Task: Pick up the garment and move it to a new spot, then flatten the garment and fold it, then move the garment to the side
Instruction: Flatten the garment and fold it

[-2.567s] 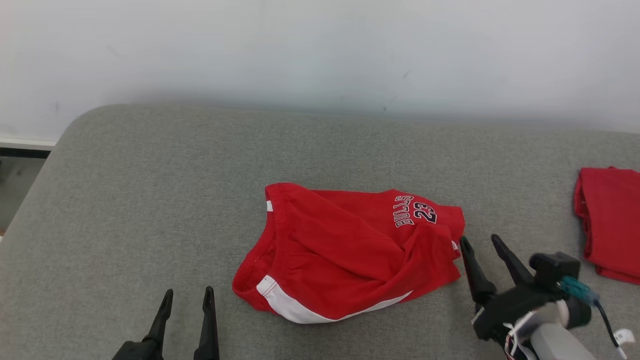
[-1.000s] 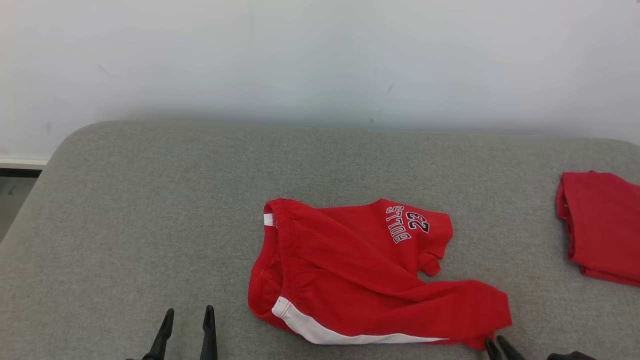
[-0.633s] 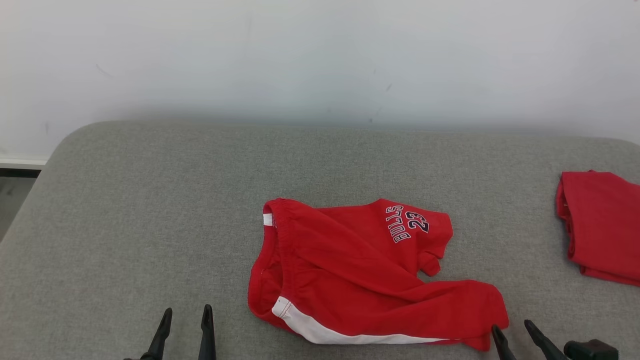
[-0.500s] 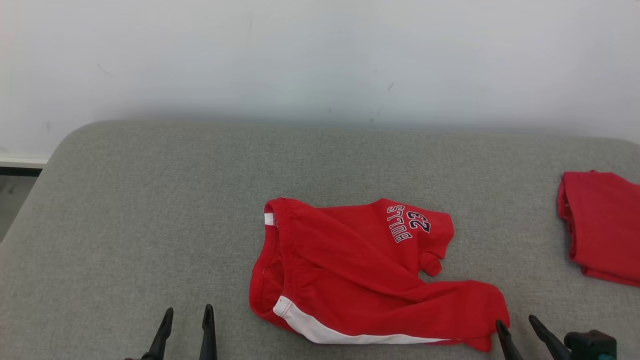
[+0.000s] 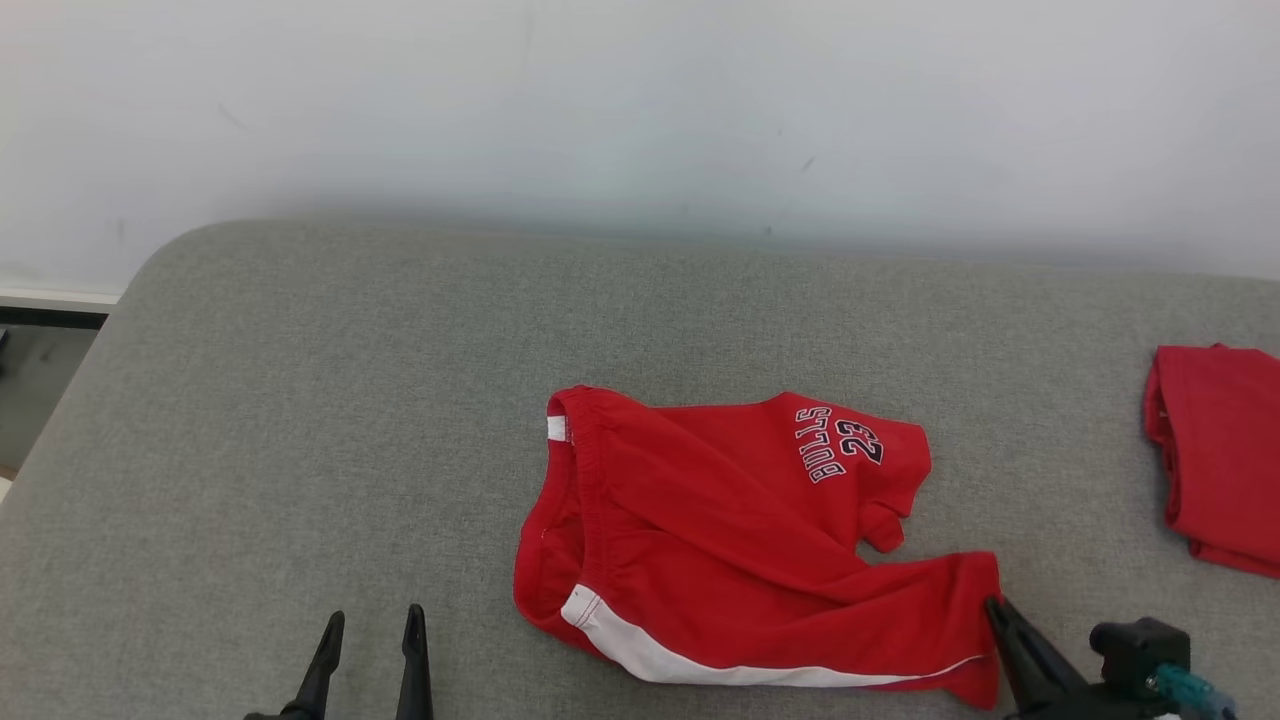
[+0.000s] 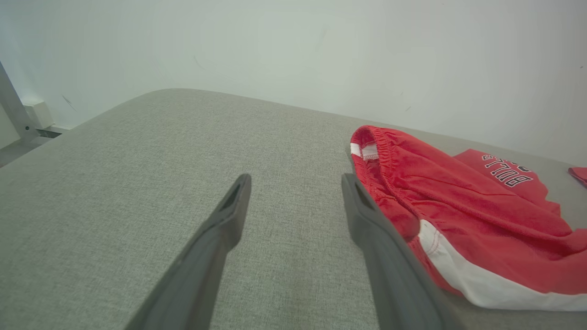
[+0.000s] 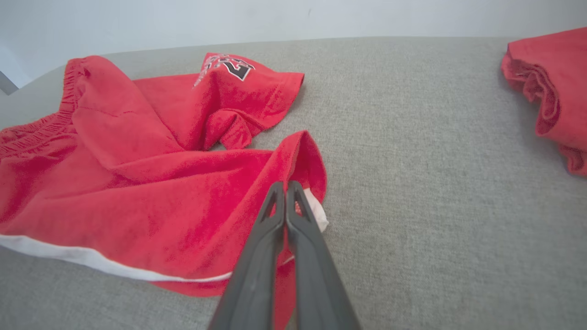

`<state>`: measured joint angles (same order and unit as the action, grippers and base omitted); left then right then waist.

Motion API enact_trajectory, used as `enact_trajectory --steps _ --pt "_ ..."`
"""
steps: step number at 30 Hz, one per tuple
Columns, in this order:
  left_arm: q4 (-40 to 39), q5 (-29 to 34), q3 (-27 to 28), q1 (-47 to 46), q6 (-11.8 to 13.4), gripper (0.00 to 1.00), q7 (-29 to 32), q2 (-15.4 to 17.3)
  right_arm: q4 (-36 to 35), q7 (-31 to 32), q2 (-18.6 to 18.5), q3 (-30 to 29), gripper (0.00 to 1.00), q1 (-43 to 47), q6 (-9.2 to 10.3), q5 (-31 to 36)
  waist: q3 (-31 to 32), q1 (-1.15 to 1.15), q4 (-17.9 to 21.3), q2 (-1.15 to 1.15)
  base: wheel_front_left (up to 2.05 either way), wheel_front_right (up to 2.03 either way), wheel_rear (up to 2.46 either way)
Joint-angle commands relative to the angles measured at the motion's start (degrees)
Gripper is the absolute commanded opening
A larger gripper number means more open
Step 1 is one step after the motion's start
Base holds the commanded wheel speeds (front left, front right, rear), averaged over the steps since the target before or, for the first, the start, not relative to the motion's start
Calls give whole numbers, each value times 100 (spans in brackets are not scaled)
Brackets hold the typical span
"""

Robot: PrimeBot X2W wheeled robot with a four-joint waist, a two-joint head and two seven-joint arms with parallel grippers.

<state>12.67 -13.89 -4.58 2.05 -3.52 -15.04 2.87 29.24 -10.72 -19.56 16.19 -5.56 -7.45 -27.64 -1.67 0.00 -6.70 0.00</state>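
Red garment (image 5: 720,540) crumpled on grey padding (image 5: 300,400), spreading left of right tool (image 7: 285,185) and right of left tool (image 5: 374,615). Pinches leg hem, seemingly, with right tool closed; holds left tool open, empty. Looks mid-flattening: creased, 0 folds made; folding and moving aside left to do.

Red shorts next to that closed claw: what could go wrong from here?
1. The right claw is shut right at the hem corner of the red shorts; I cannot tell whether cloth is caught, so a pull may slip off.
2. The left claw hangs open, apart from the waistband, so a pull could drag the crumpled shorts instead of flattening them.
3. A second red garment lies nearby on the right and might get snagged.
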Motion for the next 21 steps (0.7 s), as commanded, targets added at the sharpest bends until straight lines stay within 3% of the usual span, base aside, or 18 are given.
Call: enact_trajectory --steps 1,8,15,16,17,18,21 --pt "-16 -29 14 -42 17 100 -8 2 -54 -76 -40 14 0 -90 -6 -71 -9 0 -15 0 0 0 0" --pt "-39 -55 -21 -147 18 100 -8 2 -54 206 14 32 0 -800 -6 -440 -146 0 -81 0 0 0 0" --pt "47 -120 -194 -349 18 100 -8 2 1009 476 368 164 0 -1797 -6 -619 -282 0 -230 0 0 0 0" --pt "55 -121 -216 -364 27 100 -8 3 1178 441 396 212 13 -1890 -6 -611 -280 0 -245 0 0 0 0" --pt "68 -132 -235 -379 36 100 -8 3 1306 347 413 257 45 -1971 -6 -588 -273 0 -256 0 0 0 0" --pt "72 -143 -255 -388 34 100 -8 3 1413 246 439 283 100 -2032 -6 -611 -259 0 -261 0 0 0 0" --pt "75 -148 -252 -351 42 100 -8 3 1554 12 457 364 100 -2058 -6 -688 -212 0 -233 0 0 0 0"
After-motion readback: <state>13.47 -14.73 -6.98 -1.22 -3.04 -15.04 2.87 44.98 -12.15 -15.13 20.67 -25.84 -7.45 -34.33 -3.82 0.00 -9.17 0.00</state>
